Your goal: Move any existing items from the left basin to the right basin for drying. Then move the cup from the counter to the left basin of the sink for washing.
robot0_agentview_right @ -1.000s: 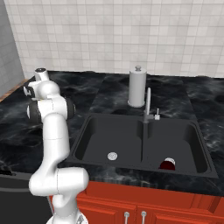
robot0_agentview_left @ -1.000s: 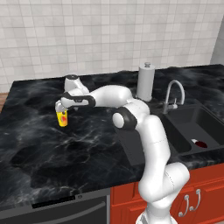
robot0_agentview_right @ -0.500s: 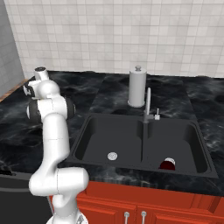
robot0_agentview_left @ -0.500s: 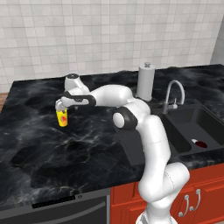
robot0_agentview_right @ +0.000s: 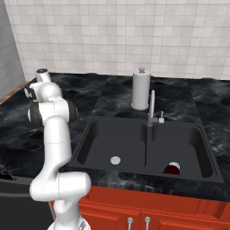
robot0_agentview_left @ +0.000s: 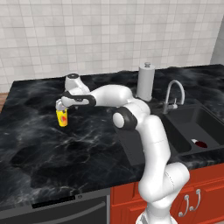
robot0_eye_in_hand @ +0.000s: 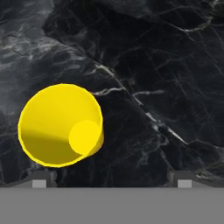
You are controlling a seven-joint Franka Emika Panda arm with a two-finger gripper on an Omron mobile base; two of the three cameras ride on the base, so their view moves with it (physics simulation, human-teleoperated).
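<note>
Now gripper (robot0_eye_in_hand: 112,181) (wide apart) hovers above cup (robot0_eye_in_hand: 61,125)

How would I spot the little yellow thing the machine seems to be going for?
Start at the black marble counter left of the sink. Near its middle stands a small yellow cup with a red mark, just under the open end effector. It is far smaller than the white paper towel roll.

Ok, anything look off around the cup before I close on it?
The cup stands upright and empty on the counter, but it sits well off to one side of the open tool rather than between its tips. Nothing is spilled or damaged.
</note>
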